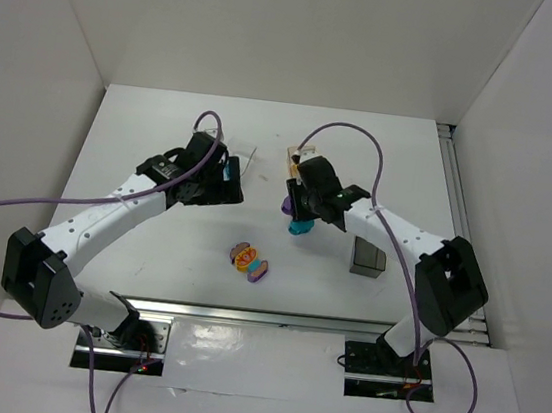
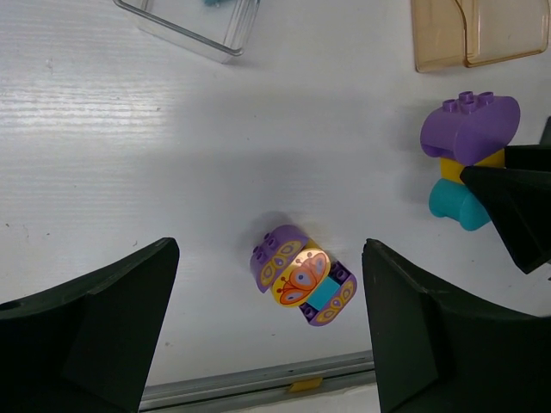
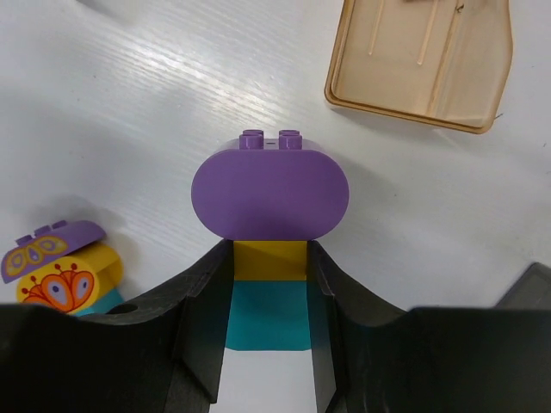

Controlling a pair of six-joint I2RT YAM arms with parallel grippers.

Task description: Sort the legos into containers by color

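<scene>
The right hand (image 3: 267,258) is closed on a stack of three bricks (image 3: 269,194), purple on top, then yellow, then teal, near the tan box (image 3: 422,60). The left hand (image 2: 269,249) is wide open above the butterfly bricks (image 2: 301,277), which lie on the white counter (image 2: 103,155)

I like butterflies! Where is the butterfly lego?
Top view: the butterfly lego lies mid-table between the arms, just left of the stack the right gripper holds.
</scene>
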